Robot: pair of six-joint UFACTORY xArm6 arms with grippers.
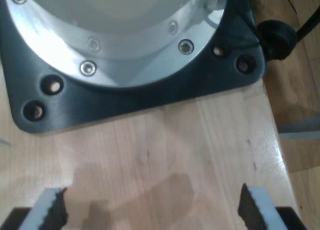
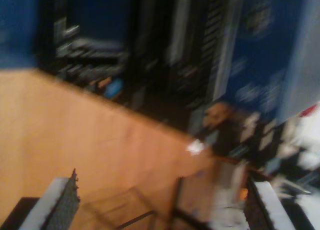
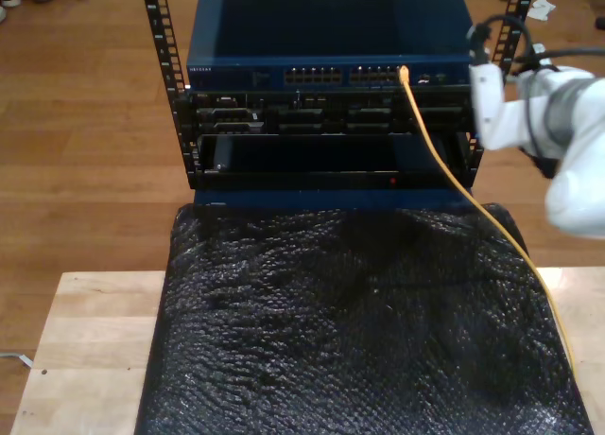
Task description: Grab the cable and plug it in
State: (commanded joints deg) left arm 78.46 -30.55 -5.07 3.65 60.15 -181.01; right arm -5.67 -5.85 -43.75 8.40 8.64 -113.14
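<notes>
The yellow-orange cable [image 3: 454, 175] runs from a port on the blue switch [image 3: 326, 38] at the top of the rack, with its end [image 3: 404, 73] sitting in the port. From there it slopes down toward the exterior view's right over the black mat. A white arm [image 3: 558, 132] reaches in at the exterior view's right, beside the rack's top corner. My first gripper [image 1: 154, 210] is open above bare wooden table, with nothing between its fingers. My second gripper [image 2: 162, 205] is open too, looking at a blurred dark rack and blue panels.
A black crinkled mat [image 3: 350, 312] covers most of the wooden table [image 3: 85, 340]. The rack [image 3: 331, 142] stands on the floor behind the table. In the first wrist view a black and silver arm base plate [image 1: 135, 90] is bolted to the table near its edge [image 1: 280, 140].
</notes>
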